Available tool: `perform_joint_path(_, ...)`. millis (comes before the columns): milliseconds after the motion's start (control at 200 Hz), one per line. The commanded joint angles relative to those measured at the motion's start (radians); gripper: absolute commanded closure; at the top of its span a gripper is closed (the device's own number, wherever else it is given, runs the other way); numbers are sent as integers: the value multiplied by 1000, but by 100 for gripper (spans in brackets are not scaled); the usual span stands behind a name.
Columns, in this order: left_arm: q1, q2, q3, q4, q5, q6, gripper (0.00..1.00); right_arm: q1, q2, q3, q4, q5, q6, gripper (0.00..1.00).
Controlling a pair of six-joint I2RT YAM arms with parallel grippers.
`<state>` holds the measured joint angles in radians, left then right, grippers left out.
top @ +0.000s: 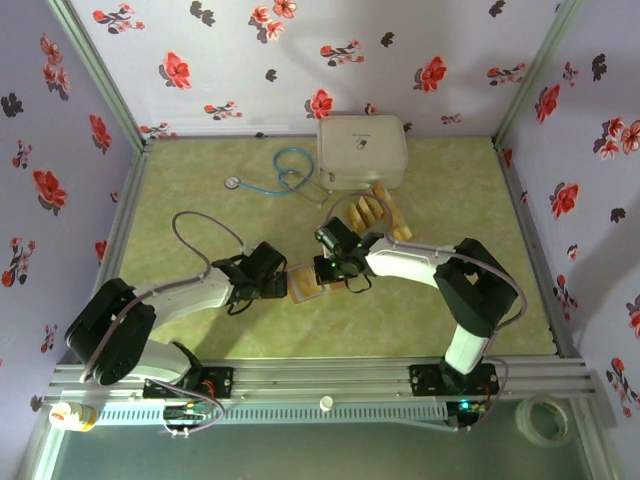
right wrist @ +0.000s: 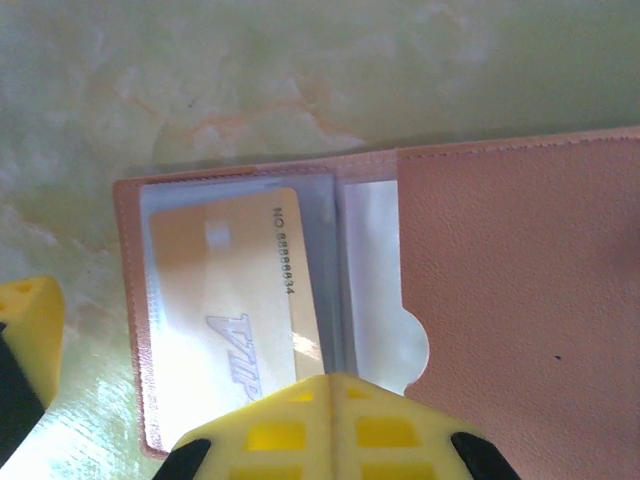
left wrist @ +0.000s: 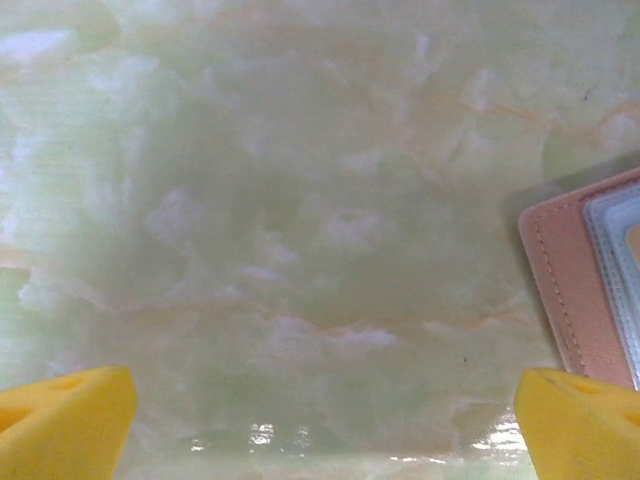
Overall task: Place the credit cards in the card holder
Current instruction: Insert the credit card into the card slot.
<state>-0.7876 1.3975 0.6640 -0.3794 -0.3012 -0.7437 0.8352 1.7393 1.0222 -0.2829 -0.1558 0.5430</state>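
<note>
The card holder (right wrist: pixel 500 300) lies open on the green table, reddish-brown with pale clear sleeves, and is also seen from above (top: pixel 303 285). One golden credit card (right wrist: pixel 225 290) printed "VIP" sits inside its left clear sleeve. My right gripper (right wrist: pixel 335 385) is shut, its yellow tips together over that card's lower right corner. Several more credit cards (top: pixel 375 212) lie fanned out near the white case. My left gripper (left wrist: pixel 320 430) is open just left of the card holder (left wrist: pixel 575 280), with bare table between its fingers.
A big white rounded case (top: pixel 362 150) stands at the back, with a blue stethoscope (top: pixel 285 170) to its left. Floral walls close in three sides. A roll of tape (top: pixel 543 420) and a small bottle (top: pixel 75 415) lie beyond the front rail.
</note>
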Motion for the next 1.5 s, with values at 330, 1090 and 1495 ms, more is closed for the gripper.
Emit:
perform_joint_path(330,-34,97,-4,23,5,-33,3,-7,39,-39,28,-13,1,96)
perform_joint_path(1090,-33,162,-1,56,5,-10,3,69,69,-15,77,-78,65,97)
perform_joint_path(1495,-34,143,-14,57,4,-3,3,81,69,-15,142,-121,121,97)
